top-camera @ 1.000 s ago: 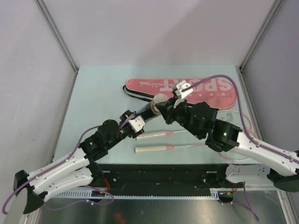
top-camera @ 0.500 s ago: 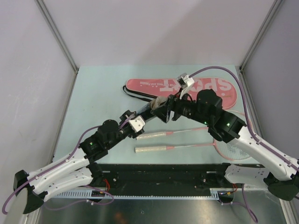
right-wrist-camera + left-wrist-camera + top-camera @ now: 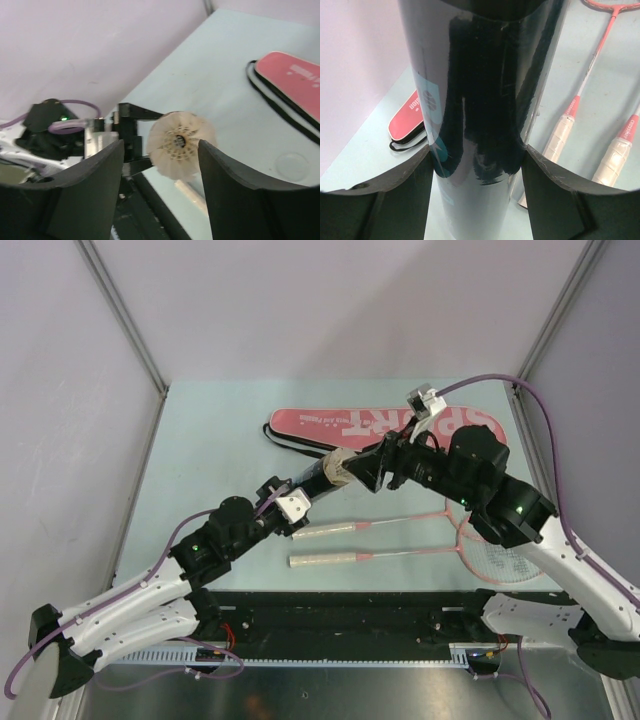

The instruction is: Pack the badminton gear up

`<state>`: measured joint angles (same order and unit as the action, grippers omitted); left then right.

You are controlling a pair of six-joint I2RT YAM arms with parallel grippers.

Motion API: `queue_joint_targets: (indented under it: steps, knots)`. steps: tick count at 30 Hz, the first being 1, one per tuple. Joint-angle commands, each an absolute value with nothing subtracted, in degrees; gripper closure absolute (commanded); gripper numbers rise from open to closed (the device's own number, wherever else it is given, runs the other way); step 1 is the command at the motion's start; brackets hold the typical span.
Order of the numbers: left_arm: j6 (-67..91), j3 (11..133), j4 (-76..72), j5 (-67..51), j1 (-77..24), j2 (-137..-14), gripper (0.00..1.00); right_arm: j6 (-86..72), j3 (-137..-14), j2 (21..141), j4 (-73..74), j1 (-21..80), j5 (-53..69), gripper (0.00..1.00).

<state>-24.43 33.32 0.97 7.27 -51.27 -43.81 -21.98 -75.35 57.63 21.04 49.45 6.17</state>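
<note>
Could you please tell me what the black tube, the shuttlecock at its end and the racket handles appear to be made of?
The tube looks like glossy plastic or coated card: it mirrors its surroundings. The shuttlecock seems feathered, an off-white ribbed fan, though blurred. The racket handles appear wrapped in matte white tape, wound in spiral bands.

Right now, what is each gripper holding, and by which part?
Left gripper grips the tube around its body. Right gripper is open and holds nothing; the shuttlecock sits in the tube's mouth.
</note>
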Motion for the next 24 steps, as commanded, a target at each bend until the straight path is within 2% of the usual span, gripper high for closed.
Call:
queue_joint_targets:
  steps: [1, 11, 16, 24]
  knots:
    - [-24.17, 35.95, -3.69, 6.68, -51.77, -42.45, 0.85, -17.49, -79.80, 60.55, 26.88, 48.52, 0.62, 0.31]
    - [-24.26, 35.95, -3.69, 6.68, -51.85, -42.36, 0.85, -16.52, -80.60, 66.09, 27.95, 43.86, 5.44, 0.27]
    - [-24.26, 36.03, -3.69, 6.42, -51.77, -42.54, 0.85, -16.96, -80.51, 70.21, 27.42, 43.86, 12.47, 0.26]
    - [-24.26, 35.95, -3.69, 6.50, -51.86, -42.36, 0.85, -19.42, -80.42, 78.74, 23.13, 46.05, 10.55, 0.25]
